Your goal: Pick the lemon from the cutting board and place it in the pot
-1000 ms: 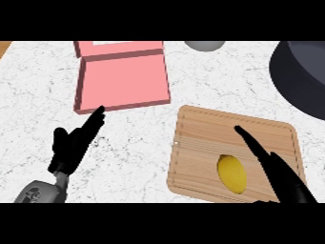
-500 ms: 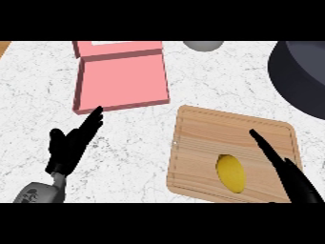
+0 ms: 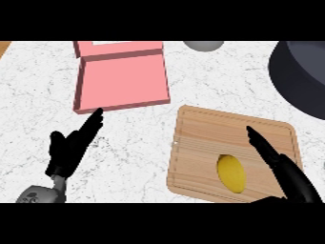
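My right hand (image 3: 281, 167) hovers over the square wooden cutting board (image 3: 200, 143), fingers straight and held together, just right of the yellow oval lemon (image 3: 231, 173).

The lemon lies on the board's near half, beside my fingers; I cannot tell whether they touch it. At lower left my left hand (image 3: 70, 147) rests open above the white marbled counter (image 3: 24, 114), one finger pointing toward the pink open box (image 3: 123, 78). Farther off, the dark round pot (image 3: 312, 78) sits at the right edge, well apart from the lemon, and a grey rounded object (image 3: 203, 45) shows at the counter's far edge.
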